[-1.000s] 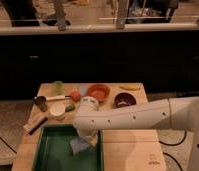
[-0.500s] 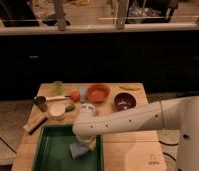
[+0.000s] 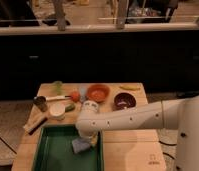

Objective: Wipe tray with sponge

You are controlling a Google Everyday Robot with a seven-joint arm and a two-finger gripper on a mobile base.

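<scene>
Counts on the worktop (image 3: 128, 147)

One tray (image 3: 48, 150), one sponge (image 3: 79, 145) under the one claw (image 3: 88, 141) at the tray's right rim; two bowls, orange (image 3: 98, 92) and dark (image 3: 124, 101); one white cup (image 3: 57, 111).

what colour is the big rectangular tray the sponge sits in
Dark green: the raised-rim plastic tray in the camera view. The gripper presses the blue-grey sponge there.

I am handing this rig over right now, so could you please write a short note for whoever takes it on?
Gripper: down inside the tray at its right side, on the sponge.
Sponge: lying on the tray floor near the right rim.
Tray: on the table's near left corner.
Done: sponge brought into the tray.
Left: wiping the rest of the tray floor, especially the left part.
</scene>
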